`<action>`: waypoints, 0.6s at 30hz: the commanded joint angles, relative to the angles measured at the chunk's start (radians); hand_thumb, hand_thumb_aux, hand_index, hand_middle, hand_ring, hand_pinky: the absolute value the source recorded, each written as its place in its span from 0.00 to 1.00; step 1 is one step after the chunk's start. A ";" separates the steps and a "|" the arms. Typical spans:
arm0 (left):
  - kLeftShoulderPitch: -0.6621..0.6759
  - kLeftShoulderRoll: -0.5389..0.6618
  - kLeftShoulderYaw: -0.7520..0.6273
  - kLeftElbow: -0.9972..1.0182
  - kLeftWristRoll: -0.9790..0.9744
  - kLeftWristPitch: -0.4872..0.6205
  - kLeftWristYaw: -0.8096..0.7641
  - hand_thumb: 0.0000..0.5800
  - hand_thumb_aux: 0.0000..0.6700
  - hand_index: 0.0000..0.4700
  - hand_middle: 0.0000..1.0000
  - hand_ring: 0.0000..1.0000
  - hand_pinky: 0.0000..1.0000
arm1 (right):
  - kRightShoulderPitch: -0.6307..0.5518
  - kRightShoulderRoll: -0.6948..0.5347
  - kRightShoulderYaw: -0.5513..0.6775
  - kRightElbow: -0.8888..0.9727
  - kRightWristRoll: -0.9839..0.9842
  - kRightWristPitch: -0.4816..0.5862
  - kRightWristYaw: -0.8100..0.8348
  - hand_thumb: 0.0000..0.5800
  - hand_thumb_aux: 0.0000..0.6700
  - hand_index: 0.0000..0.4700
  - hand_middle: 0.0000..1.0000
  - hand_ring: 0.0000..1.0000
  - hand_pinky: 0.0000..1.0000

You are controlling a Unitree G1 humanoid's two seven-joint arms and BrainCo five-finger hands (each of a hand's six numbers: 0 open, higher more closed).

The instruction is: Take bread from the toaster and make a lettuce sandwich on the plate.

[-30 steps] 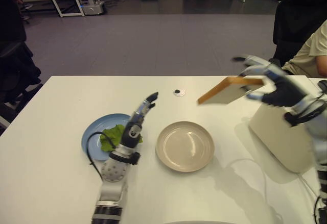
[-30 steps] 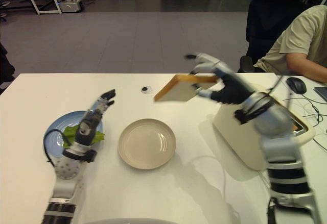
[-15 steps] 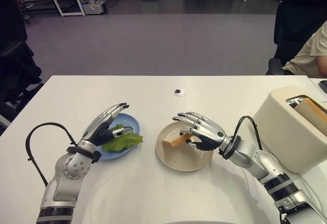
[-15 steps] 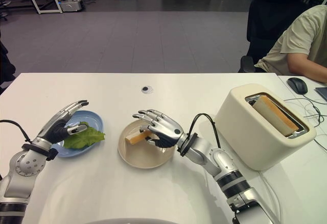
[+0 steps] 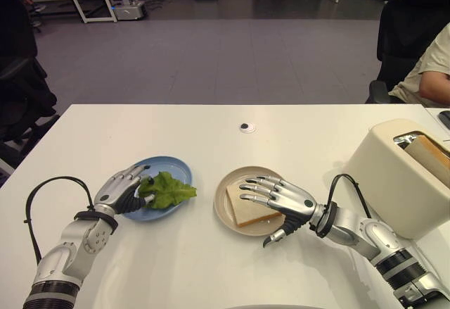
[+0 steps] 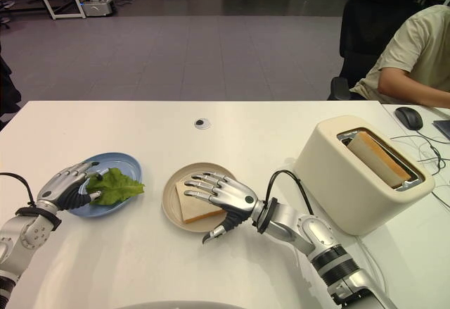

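A slice of bread lies flat on the beige plate in the middle of the table. My right hand hovers just over its right side, open with fingers spread and holding nothing. On the blue plate to the left lies a green lettuce leaf. The nearly open fingers of my left hand are at the leaf's left end. The cream toaster stands at the right with a second slice in its slot.
A small white disc with a black centre sits at the table's far middle. A cable loops from my right wrist in front of the toaster. A computer mouse lies behind the toaster at the far right.
My right hand has let the bread down flat on the beige plate and opened. The left hand has dropped to the blue plate and reached the lettuce, its fingers still nearly open.
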 commanded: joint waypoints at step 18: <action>-0.041 0.065 -0.106 0.106 -0.011 -0.029 0.122 1.00 1.00 1.00 0.00 0.00 0.00 | -0.006 0.002 -0.029 -0.004 0.057 -0.004 0.025 0.00 0.00 0.00 0.00 0.00 0.00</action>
